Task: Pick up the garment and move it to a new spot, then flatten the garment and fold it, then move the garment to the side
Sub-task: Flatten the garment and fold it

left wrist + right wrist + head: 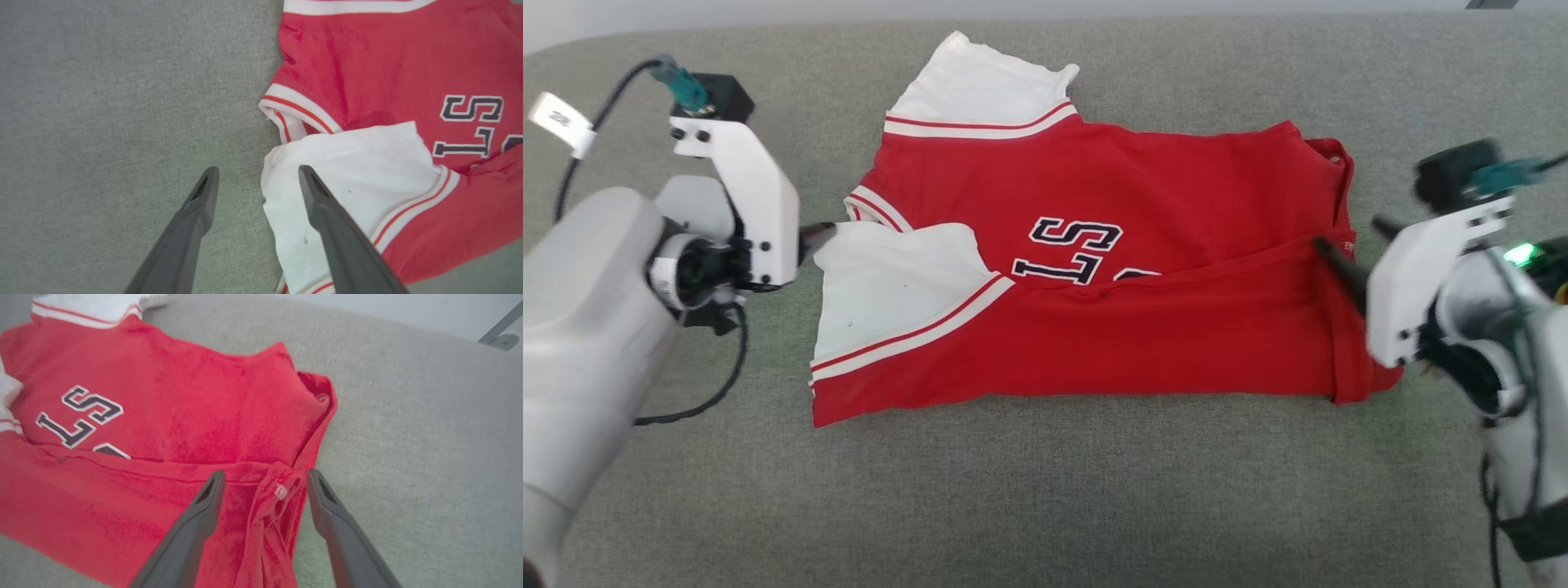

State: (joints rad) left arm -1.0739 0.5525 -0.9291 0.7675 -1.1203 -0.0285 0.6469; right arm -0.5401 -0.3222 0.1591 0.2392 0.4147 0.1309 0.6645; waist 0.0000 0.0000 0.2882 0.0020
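Right wrist view: white tag (280, 491) on garment (196, 416), inside spread, empty right gripper (265, 474).

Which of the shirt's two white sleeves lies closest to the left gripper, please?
The near sleeve, folded onto the red front beside the lettering, right by the left gripper; the other sleeve sticks out at the far edge.

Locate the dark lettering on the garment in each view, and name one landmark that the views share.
Head view: lettering at the centre of the garment, partly under the fold.
Left wrist view: lettering at the right edge.
Right wrist view: lettering at the left.
Shared landmark: the far sleeve's striped trim.
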